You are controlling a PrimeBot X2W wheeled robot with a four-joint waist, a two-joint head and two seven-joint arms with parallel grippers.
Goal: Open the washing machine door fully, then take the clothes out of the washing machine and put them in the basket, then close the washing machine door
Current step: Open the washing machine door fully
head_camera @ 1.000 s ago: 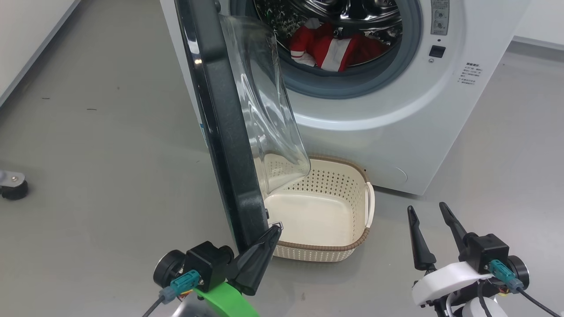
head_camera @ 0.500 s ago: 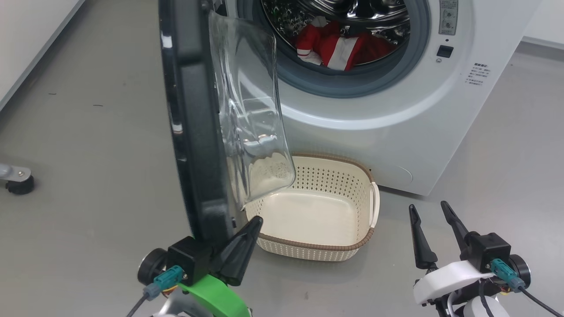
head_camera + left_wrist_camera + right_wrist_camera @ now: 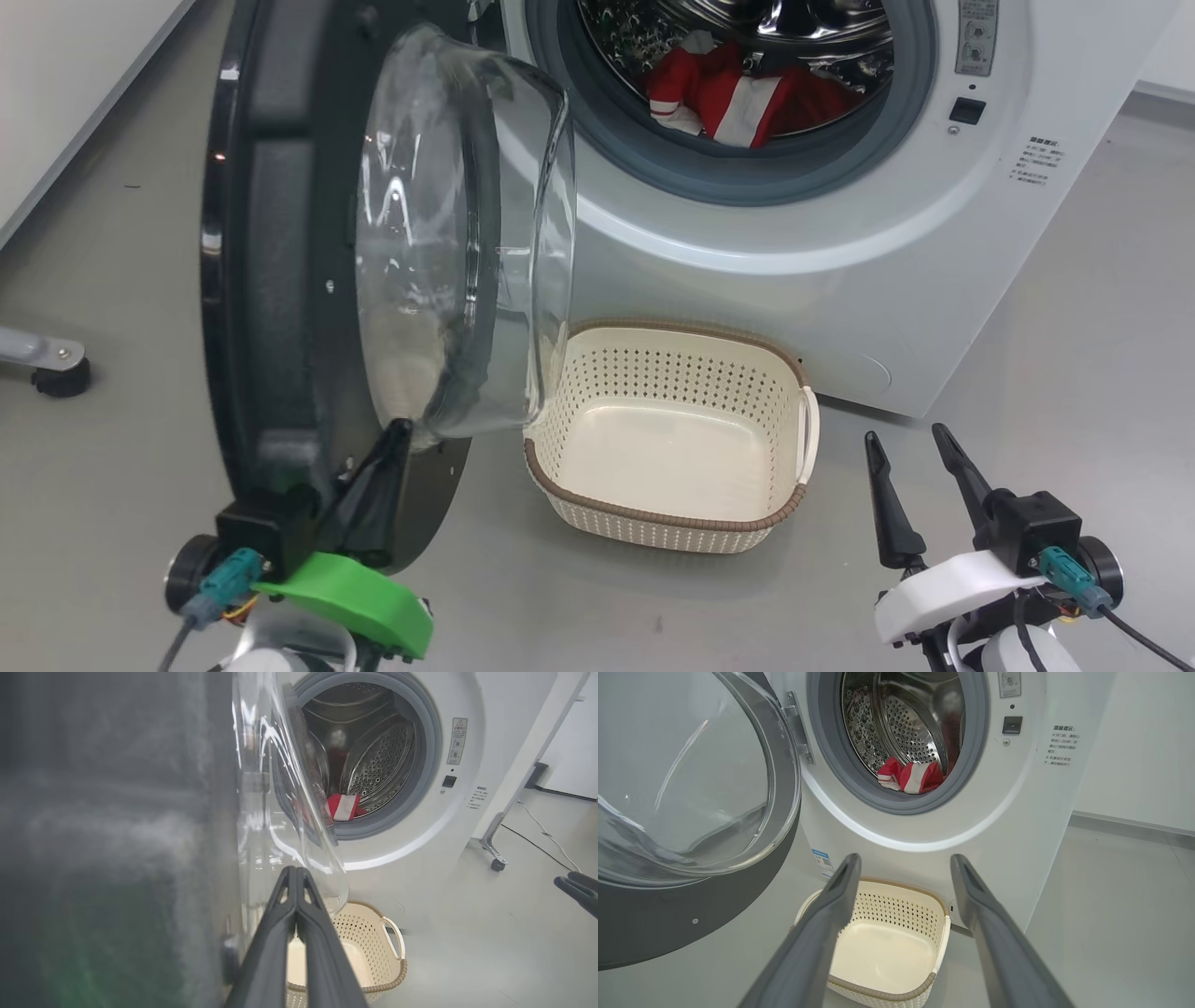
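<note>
Swinging wider than a moment ago, the washing machine door (image 3: pixel 271 280) now turns its inner side and its clear glass bowl (image 3: pixel 448 252) to the head view, where before it stood almost edge-on, and the left gripper (image 3: pixel 400 434) has gone left along with it. That gripper's two fingers are pressed tight together with nothing between them, so they make one stiff stick for pushing. Its tip sits low on the inner side of the door, just under the bowl, and a push from that side drives the door away from the hole. I think the door is not all the way open yet, since it sticks out from the washing machine (image 3: pixel 794 280) and the bowl bulges close to the left end of the basket (image 3: pixel 653 518). The clothes (image 3: pixel 738 89), red with white stripes, lie low in the steel drum (image 3: pixel 747 28) behind the grey rubber ring (image 3: pixel 709 182). The basket is empty and stands on the floor (image 3: pixel 1074 327) right under the hole, just beside the machine's front, so the clothes will have only a short way to go. The right gripper (image 3: pixel 904 435) waits low on the right, apart from the basket, with its fingers spread wide and holding nothing, likely ready to reach in. Far off to the left a small wheel (image 3: pixel 61 378) rests on the floor, well apart from the door
</note>
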